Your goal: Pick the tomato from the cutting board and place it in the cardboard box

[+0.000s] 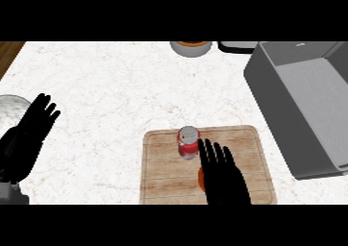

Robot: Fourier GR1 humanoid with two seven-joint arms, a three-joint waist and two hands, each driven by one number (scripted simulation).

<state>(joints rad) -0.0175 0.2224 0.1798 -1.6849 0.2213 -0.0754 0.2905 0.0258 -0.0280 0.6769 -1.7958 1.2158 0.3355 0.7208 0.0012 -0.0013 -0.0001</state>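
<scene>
**Hovering Over the Tomato**

Down at 6 o'clock on the bench (120, 86), over the board (163, 163) with the right hand (223, 175), fingers straight and slightly apart, clamped on nothing. Just peeking out at the hand's 9 o'clock edge: the tomato (200, 178), on the board, mostly hidden. Up at 12 from it, a red can (188, 141), upright. Over at 3 o'clock, the grey box (312, 110), well apart. Resting at 9 o'clock, the left hand (24, 137), fingers straight, beside a metal bowl (6, 105).

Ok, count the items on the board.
2: a can near the board's far edge, and a tomato nearer, mostly hidden under the right robot hand. It may hide more.
</scene>
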